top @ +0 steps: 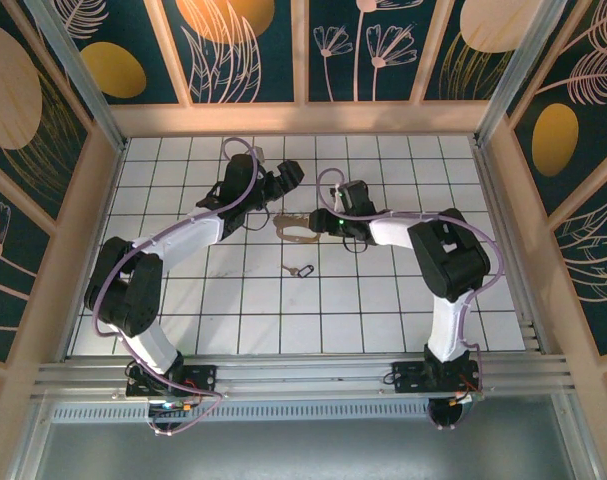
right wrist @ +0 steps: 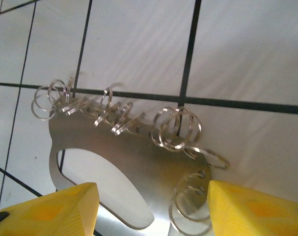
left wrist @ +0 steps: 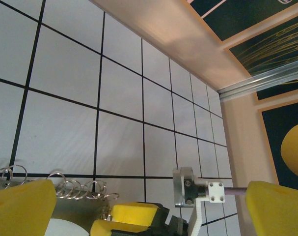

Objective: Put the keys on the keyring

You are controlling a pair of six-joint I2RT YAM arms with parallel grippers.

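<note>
Centre frame: keyring point(top: 288, 228) (flat steel plate edged with split rings), likely light, stiff, slippery; best pinched by an edge. Below it, key point(top: 301, 270). Astride it, right gripper point(right wrist: 151, 191) half-open, holding nothing; upper centre, left gripper point(top: 288, 180) wide, empty.

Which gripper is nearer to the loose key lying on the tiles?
Right. The right gripper sits just beyond the key and slightly to its right, by the keyring. The left gripper is farther away, beyond the keyring.
</note>
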